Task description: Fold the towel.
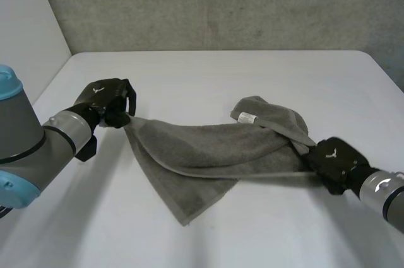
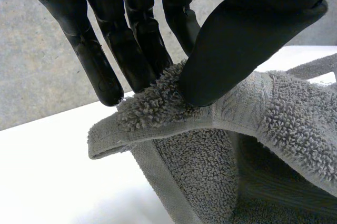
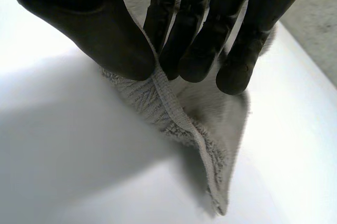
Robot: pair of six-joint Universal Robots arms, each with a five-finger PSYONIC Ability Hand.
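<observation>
Towel (image 1: 208,148) spans the gap between the two hands, its long axis running across the white table (image 1: 221,69) from the robot's left to its right, so each hand has one end and neither is nearer the middle. The left hand (image 1: 107,101) is clamped on a corner: in its wrist view the thumb presses the looped pile and hemmed edge against the fingers (image 2: 137,50), and that corner sits raised off the table. The right hand (image 1: 334,162) is clamped on the opposite end, thumb and fingers closed on a hemmed edge, with cloth draping from the pinch down to the tabletop. The towel is grey terry, loosely doubled along its length rather than flat. One loose corner trails toward the near side of the table, and a bunched fold with a small white label (image 1: 247,117) lies just beside the right hand. Any fold, I judge, turns on this left-to-right line, and the layers look too uneven to meet squarely without first being spread.
</observation>
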